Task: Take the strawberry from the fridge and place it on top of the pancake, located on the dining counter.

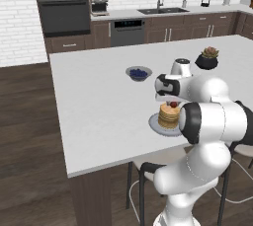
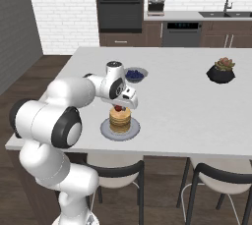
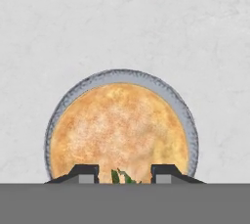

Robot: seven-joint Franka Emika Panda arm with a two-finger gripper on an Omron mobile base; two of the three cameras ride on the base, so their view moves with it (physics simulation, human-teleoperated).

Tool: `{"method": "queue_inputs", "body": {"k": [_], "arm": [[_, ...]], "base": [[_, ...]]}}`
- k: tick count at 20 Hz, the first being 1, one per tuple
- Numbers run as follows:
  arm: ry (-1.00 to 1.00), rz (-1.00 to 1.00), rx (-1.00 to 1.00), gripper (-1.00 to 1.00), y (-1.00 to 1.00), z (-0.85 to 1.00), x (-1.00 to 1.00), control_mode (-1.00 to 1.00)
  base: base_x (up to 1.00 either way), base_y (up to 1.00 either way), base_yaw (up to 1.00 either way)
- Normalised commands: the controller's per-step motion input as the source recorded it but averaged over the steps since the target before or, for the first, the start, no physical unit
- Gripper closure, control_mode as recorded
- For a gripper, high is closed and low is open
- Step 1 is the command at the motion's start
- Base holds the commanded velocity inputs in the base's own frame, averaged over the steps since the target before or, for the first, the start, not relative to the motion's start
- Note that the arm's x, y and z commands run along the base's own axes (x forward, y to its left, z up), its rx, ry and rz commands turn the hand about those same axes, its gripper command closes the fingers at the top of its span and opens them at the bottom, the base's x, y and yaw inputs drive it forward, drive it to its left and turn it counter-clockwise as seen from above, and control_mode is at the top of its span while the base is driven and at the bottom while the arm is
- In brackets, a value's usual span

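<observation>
My table (image 1: 94, 106) carries everything here, and I take the pancake (image 1: 169, 115) as my landmark. It sits on its plate (image 1: 154, 123) near the table's front edge; the berry bowl (image 1: 139, 73) lies well behind it, and the potted plant (image 2: 221, 71) stands far off to its side. My hand (image 2: 119, 106) hangs just above the pancake, clenched on the strawberry (image 2: 118, 108), which is at the pancake's top, though I cannot tell if it touches.

What could go wrong, I judge: if I let go while the berry sits toward the pancake's rim, it may roll off onto the plate or the table.

The base views show the red fruit between my fingers. The hand view shows only its green leaves (image 3: 121, 177) between the fingertips (image 3: 85, 173), but reveals how the pancake sits on the plate, directly below me.
</observation>
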Motion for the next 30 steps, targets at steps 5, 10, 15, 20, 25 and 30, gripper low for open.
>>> {"method": "queue_inputs", "body": {"k": [5,10,15,20,25,30], "arm": [[0.00,0.00,0.00,1.00,0.00,-0.07,0.08,-1.00],[0.00,0.00,0.00,1.00,0.00,0.00,0.07,-1.00],[0.00,0.00,0.00,1.00,0.00,0.00,0.01,-1.00],[-0.01,0.00,0.00,1.00,0.00,0.00,0.11,-1.00],[-0.01,0.00,0.00,1.00,0.00,0.00,0.08,-1.00],[0.00,0.00,0.00,1.00,0.00,-0.02,0.01,-1.00]], "base": [[0.00,0.00,0.00],[0.00,0.00,0.00],[0.00,0.00,0.00],[0.00,0.00,0.00],[0.00,0.00,0.00],[0.00,0.00,0.00]]}}
